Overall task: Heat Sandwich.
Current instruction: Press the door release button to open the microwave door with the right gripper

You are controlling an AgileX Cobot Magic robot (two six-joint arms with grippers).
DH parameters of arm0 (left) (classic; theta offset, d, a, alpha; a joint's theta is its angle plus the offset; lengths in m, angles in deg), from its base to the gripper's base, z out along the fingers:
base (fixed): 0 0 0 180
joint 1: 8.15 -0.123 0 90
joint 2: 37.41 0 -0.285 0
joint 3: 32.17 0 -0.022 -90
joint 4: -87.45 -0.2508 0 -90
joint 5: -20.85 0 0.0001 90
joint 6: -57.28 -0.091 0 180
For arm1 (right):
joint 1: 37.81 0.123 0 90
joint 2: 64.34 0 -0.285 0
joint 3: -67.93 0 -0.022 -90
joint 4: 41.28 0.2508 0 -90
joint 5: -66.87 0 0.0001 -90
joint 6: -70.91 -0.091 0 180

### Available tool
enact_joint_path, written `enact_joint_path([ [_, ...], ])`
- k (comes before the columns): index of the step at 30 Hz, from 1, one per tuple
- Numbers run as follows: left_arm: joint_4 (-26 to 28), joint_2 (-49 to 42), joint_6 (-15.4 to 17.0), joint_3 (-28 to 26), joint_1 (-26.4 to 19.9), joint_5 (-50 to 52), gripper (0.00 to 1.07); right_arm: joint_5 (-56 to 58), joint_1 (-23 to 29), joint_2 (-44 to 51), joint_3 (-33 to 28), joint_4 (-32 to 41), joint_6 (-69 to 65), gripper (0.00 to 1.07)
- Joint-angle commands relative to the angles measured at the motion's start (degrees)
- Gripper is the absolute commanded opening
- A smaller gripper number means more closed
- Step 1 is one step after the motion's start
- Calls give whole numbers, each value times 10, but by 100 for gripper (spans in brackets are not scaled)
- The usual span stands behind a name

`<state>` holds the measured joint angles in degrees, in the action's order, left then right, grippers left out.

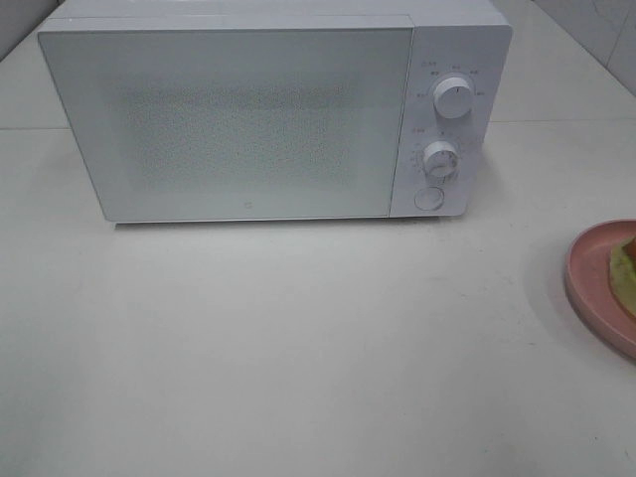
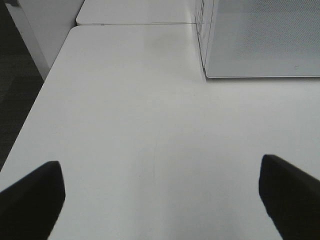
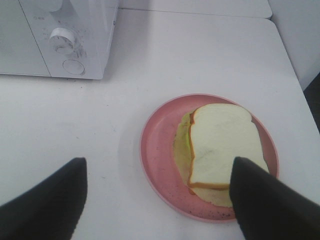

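Note:
The sandwich (image 3: 220,145), white bread with a tan crust and green lettuce at its edge, lies on a round pink plate (image 3: 160,145). In the exterior high view only a sliver of the sandwich (image 1: 624,266) and the plate (image 1: 588,273) shows at the right edge. My right gripper (image 3: 157,200) hovers open above the table beside the plate, one finger (image 3: 265,200) over the sandwich's near corner. My left gripper (image 2: 160,197) is open wide over bare table, holding nothing. A white microwave (image 1: 268,109) stands at the back with its door closed.
The microwave has two round knobs (image 1: 454,97) and a round button (image 1: 428,198) on its right panel. The white table's left edge (image 2: 30,130) drops to a dark floor. A white wall panel (image 3: 300,35) stands beyond the plate.

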<state>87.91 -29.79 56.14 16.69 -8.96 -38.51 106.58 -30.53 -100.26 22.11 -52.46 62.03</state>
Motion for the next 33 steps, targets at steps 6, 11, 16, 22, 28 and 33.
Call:
enact_joint_path([
  [6,3,-15,1,1,-2,4,103,-76,-4,-57,0,-3,-5,76],
  [11,3,-15,1,1,-2,4,103,-112,-4,-95,0,-4,-5,76],
  [16,3,-15,1,1,-2,4,103,-154,-4,-131,0,-3,-5,76],
  [22,3,-15,1,1,-2,4,103,-207,-4,-169,0,-3,-14,76],
  [28,3,-15,1,1,-2,4,103,-261,-4,-206,0,-3,-29,76],
  [33,3,-15,1,1,-2,4,103,-340,-4,-254,0,-6,-37,76],
])
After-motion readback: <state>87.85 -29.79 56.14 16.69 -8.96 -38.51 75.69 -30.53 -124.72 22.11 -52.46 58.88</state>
